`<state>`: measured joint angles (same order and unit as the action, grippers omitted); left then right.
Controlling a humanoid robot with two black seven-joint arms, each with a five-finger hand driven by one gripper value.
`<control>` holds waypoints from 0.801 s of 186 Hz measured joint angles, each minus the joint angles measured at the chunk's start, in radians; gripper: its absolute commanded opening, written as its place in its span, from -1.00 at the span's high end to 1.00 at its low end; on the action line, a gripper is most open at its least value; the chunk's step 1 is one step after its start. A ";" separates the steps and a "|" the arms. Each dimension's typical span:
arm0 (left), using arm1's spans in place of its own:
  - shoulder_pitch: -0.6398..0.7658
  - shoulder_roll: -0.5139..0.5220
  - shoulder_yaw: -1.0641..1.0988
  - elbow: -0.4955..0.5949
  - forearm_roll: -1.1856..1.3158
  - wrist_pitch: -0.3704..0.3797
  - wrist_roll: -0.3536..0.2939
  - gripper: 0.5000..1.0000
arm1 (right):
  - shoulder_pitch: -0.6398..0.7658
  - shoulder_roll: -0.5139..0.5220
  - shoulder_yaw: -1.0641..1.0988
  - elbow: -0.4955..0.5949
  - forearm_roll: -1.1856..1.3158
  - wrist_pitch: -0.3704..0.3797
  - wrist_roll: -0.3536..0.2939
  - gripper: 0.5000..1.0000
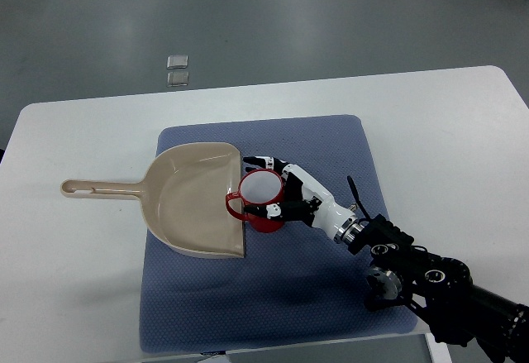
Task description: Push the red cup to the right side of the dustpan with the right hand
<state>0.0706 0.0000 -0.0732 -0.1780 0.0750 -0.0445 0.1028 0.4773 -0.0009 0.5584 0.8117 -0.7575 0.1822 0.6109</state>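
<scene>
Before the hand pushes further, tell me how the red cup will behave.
The red cup looks rigid and empty, so probably light and quick to slide on the blue mat. It stands upright with its rim over the dustpan edge, so a high push might tip it. The right hand wraps its side, which should steady it.

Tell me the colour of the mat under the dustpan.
The mat is blue-grey, plain, as the top view shows.

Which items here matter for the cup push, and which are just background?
Part of the job: red cup, dustpan, right hand wrapped around the cup.
Just there: blue mat, white table, two small clear squares on the floor.
</scene>
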 measured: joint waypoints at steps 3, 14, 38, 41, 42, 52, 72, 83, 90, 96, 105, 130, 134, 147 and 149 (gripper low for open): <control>0.000 0.000 0.000 0.000 0.000 0.000 0.000 -1.00 | 0.000 0.000 0.000 0.000 0.000 0.000 0.000 -0.73; 0.000 0.000 0.000 0.000 0.000 0.000 0.000 -1.00 | 0.000 0.001 0.000 0.000 0.000 0.000 0.000 -0.73; 0.000 0.000 0.000 0.000 0.000 0.000 0.000 -1.00 | 0.000 0.001 0.007 0.000 0.005 0.004 0.000 -0.73; 0.000 0.000 0.000 0.000 0.000 0.000 0.000 -1.00 | 0.000 0.001 0.010 0.000 0.006 0.005 0.000 -0.73; 0.000 0.000 0.000 0.000 0.000 0.000 0.000 -1.00 | 0.000 0.001 0.011 0.000 0.007 0.005 0.000 -0.73; 0.000 0.000 0.000 0.000 0.000 0.000 0.000 -1.00 | 0.005 0.001 0.017 0.000 0.013 0.010 0.000 -0.74; 0.000 0.000 0.001 0.000 0.000 0.000 0.000 -1.00 | 0.023 -0.015 0.024 0.001 0.028 0.022 0.000 -0.74; 0.000 0.000 0.001 0.000 0.000 0.000 0.000 -1.00 | 0.030 -0.035 0.033 0.001 0.043 0.043 0.000 -0.74; 0.000 0.000 0.001 -0.001 0.000 0.000 0.000 -1.00 | 0.032 -0.050 0.045 0.002 0.054 0.064 0.000 -0.74; 0.000 0.000 0.001 -0.001 0.000 0.000 0.000 -1.00 | 0.034 -0.061 0.058 0.002 0.063 0.082 0.000 -0.73; 0.000 0.000 0.001 -0.001 0.000 0.000 0.001 -1.00 | 0.035 -0.082 0.085 0.002 0.077 0.109 0.000 -0.74; 0.000 0.000 0.001 -0.003 0.000 0.000 0.003 -1.00 | 0.042 -0.142 0.136 0.002 0.102 0.155 0.000 -0.74; 0.000 0.000 0.001 -0.003 0.000 0.000 0.003 -1.00 | 0.045 -0.154 0.140 0.002 0.107 0.161 0.000 -0.74; -0.001 0.000 0.001 -0.004 0.000 0.000 0.003 -1.00 | 0.059 -0.187 0.149 0.002 0.130 0.174 0.000 -0.74; -0.001 0.000 0.001 -0.004 0.000 0.000 0.003 -1.00 | 0.061 -0.191 0.150 0.002 0.134 0.175 0.000 -0.74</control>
<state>0.0696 0.0000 -0.0721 -0.1822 0.0751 -0.0445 0.1057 0.5378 -0.1915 0.7082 0.8140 -0.6234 0.3570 0.6109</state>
